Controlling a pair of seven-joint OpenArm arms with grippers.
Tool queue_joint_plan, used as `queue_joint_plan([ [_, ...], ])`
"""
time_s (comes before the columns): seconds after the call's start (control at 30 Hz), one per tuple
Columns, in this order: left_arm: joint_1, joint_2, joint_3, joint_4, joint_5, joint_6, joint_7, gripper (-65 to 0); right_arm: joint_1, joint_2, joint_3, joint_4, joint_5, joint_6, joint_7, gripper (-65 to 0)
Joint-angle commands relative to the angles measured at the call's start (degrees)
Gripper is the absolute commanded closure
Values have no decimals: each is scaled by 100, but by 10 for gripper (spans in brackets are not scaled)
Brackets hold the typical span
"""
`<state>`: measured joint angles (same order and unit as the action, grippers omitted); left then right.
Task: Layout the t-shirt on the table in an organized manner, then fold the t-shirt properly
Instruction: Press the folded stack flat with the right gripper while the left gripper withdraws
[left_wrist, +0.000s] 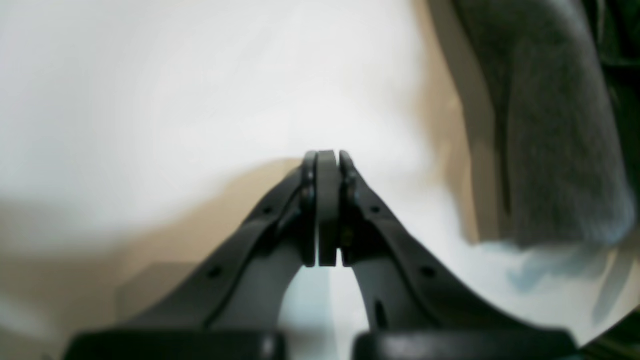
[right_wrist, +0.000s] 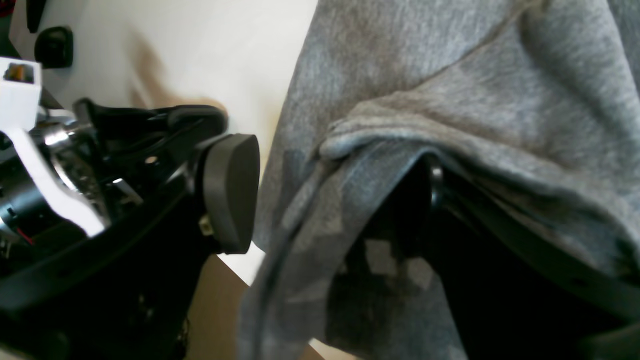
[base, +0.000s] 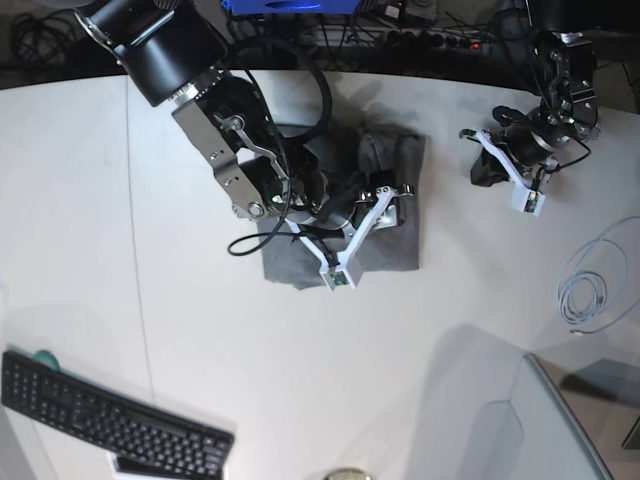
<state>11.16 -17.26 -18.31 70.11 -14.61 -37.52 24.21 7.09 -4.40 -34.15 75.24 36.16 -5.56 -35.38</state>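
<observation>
Folding step: folding is looking well along, since the t-shirt (base: 345, 205) is lying as a compact, roughly rectangular grey bundle on the table (base: 120, 220), not spread flat.
Right gripper: the right gripper (right_wrist: 330, 200) is sitting low over the bundle's middle with its jaws standing apart; one dark pad (right_wrist: 231, 192) is showing bare just beside the cloth, while a grey fold is draping over the other finger (so nothing is being pinched, as far as I can judge).
Garment place: the grey bundle is resting near the table's far middle, directly under the right arm, its near edge showing below the arm's white bracket.
Left gripper: the left gripper (left_wrist: 327, 207) is pressing its pads together on nothing, hovering over bare white tabletop well apart from the bundle, with a strip of grey cloth showing at its view's edge.
Next move: probably closing the right gripper again to keep reshaping the cloth at the bundle's edge, then checking whether a further fold or smoothing is wanted.
Containers: none is showing among the task's things (nothing to report inside any).
Far edge: cables and dark gear are lying beyond the table, unrelated.
</observation>
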Motion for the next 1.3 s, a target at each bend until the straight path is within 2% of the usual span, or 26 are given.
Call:
queue_joint_plan([
  [0.0,75,-151,-38,123,-82,-15,-87,0,122,-135,-9,85,80,33,96,-387],
  [0.1,269,-301,-46,123,-108,-15,-87,0,165,-162,-53,76,80,33,96,-387],
  [0.37,383,-380,-46,115,-117,-15,-104,0,649,-285,-994,-443,89,33,263,-386],
  [0.47,374,-397,-46,106,-117,-15,-104,0,851,-276,-1539,-311,89,42,263,-386],
  [0.57,374,-406,-55,106,-117,-15,-113,0,974,-197,-1838,234,89,42,228,-384],
  [0.67,374,-397,-407,71,-91,-15,-113,0,939,155,-1811,1192,89,7,-115,-383],
  [0.7,374,-389,-574,62,-91,-24,-113,0,895,287,-1802,1465,98,-107,-238,-383],
  [0.8,383,-380,-1119,62,-91,-59,-113,0,596,744,-1363,2159,98,-881,-379,-378],
  [0.83,409,-380,-1312,62,-91,-156,-113,0,412,902,-1126,2318,98,-1101,-353,-354],
  [0.87,453,-389,-1488,62,-99,-248,-113,0,289,1016,-923,2397,98,-1162,-353,-312],
  [1.0,497,-389,-2068,62,-91,-248,-113,0,-107,1227,-255,2203,98,-1171,-344,0],
  [1.1,497,-371,-2288,62,-82,-248,-113,0,-160,1227,-79,1799,98,-1171,-344,-23],
  [1.17,497,-371,-2315,62,-82,-248,-113,0,-151,1192,-79,1500,98,-1162,-344,0],
  [1.27,497,-362,-2306,62,-82,-248,-113,0,-142,1131,-88,1131,98,-1154,-203,0],
])
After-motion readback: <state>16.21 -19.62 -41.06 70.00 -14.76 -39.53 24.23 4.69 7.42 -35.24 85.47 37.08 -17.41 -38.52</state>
